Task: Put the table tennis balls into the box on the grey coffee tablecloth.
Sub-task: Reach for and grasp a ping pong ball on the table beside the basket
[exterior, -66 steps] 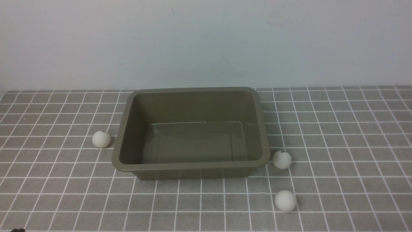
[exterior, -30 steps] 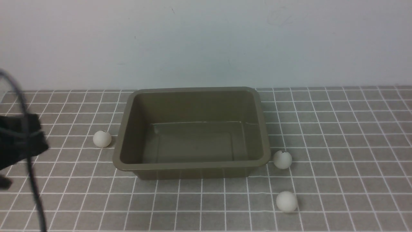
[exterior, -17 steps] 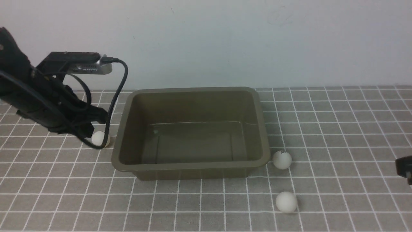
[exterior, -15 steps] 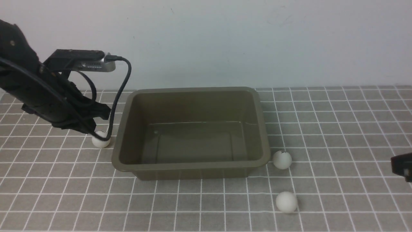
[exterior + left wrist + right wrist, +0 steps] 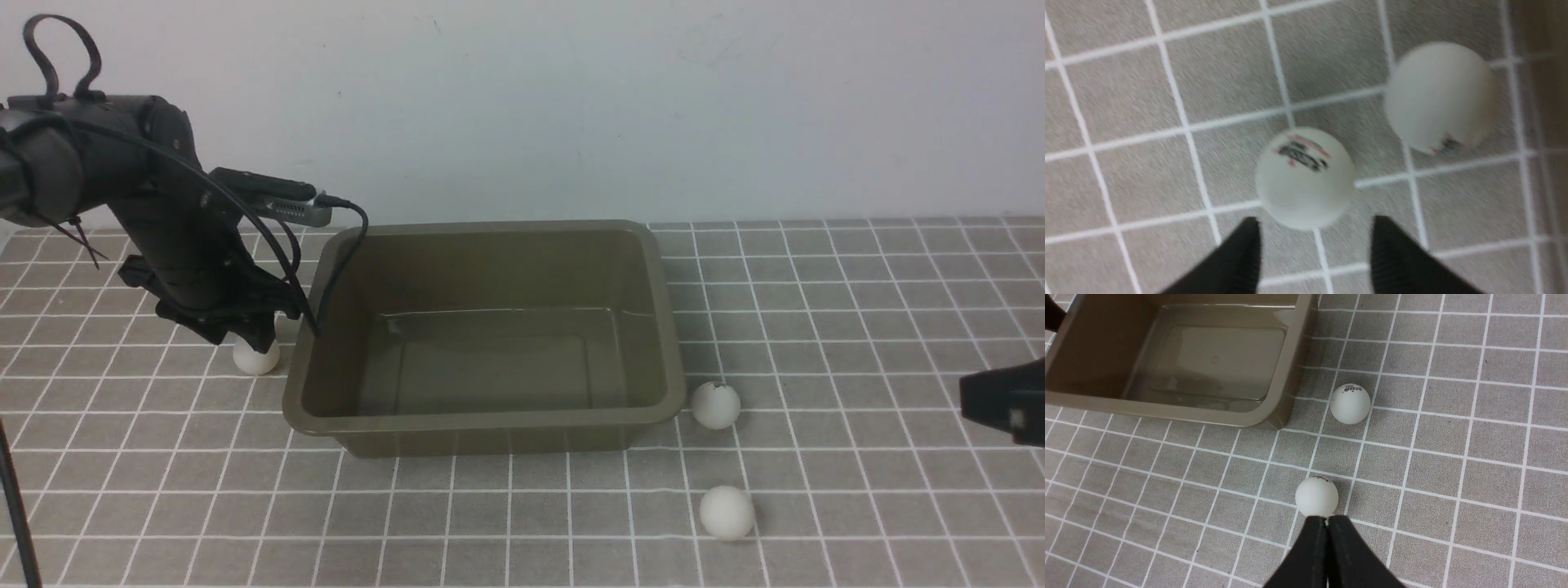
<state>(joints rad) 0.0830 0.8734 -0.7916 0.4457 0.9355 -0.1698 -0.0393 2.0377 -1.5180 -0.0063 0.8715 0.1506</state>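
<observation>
In the front view, the left arm point(image 5: 163, 196) has been moved down and inward since the earlier frame, and a little more of the right arm point(image 5: 1008, 400) has been brought in at the right edge. The left claw point(image 5: 1314, 249) is spread, with nothing held; its tips are placed near a white ball point(image 5: 1305, 177). A second ball point(image 5: 1441, 98) is seen near that one in the left wrist view. The right claw point(image 5: 1326, 522) is pressed together, its tips high above the table and well away from a ball point(image 5: 1316, 497) at the lower right of the front frame. Just beside the box point(image 5: 490, 420), on its right side, another ball point(image 5: 716, 405) is seen. The empty box is set at the centre of the frame. The box and balls are carried by the grey gridded tablecloth point(image 5: 857, 327), and a pale wall point(image 5: 571, 106) is seen across the top.
</observation>
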